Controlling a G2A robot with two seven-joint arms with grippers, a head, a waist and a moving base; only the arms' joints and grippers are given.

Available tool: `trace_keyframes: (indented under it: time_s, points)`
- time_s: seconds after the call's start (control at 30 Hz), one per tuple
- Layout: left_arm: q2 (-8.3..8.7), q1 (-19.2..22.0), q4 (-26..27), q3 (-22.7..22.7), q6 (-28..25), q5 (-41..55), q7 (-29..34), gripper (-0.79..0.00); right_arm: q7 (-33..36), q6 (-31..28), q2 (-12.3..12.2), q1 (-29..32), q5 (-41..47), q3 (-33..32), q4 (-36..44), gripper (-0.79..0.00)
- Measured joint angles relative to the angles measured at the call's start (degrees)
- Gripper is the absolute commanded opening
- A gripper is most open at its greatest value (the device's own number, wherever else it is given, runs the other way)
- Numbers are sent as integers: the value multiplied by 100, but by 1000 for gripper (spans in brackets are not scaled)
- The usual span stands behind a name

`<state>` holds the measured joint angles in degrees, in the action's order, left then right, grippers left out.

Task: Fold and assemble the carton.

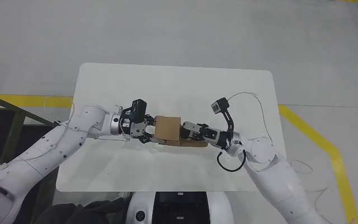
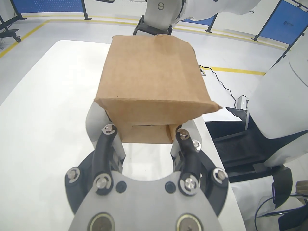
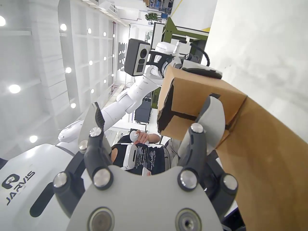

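Where the left gripper (image 2: 144,131) sits: at the carton's left end, its two fingers closed across the body of that end, one pad on each side; by the look of it a firm pinch.
Carton (image 1: 168,127): brown corrugated board, partly formed, spanning the gap between the two grippers over the near middle of the table (image 1: 112,84); it is held up clear of the top.
Weight: light, judging by the thin board and hollow body.
Stiffness: panels likely stiff across the flat but weak at the scored folds; the open body could skew under a sideways push.
Surface: matt paper, so the pads should hold without slipping; the edges look ragged and would crush under a hard squeeze.
Hold: best close to a fold or corner, pads flat on a panel, not at a loose flap's free edge.
Big flap (image 3: 264,157): stands out loose at the right end, not yet folded in.
Right gripper (image 3: 155,104): at the right end, spread wide and clasping nothing; one finger (image 3: 214,116) lies against the end flaps beside the big flap's hinge, the other well apart in open air.
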<state>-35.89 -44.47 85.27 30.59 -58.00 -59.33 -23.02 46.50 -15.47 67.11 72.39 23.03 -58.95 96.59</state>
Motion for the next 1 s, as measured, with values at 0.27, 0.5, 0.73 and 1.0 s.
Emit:
trace_keyframes:
  time_s: [0.27, 0.5, 0.73, 1.0]
  points:
    - [13, -27, -73, 45, 0, -38, -111, -382, -215, -143, -24, 71, 55, -264, -41, -58]
    - [79, -64, -143, 142, 0, -72, -375, -397, -610, 318, -231, 779, -243, -1393, 204, -37]
    - [135, -132, -72, 210, 0, -194, -581, -397, -407, 893, -219, 842, -206, -1165, -5, -37]
    - [97, -116, -35, 99, 0, -225, -286, -403, -468, -115, -85, 579, -155, -599, 14, -37]
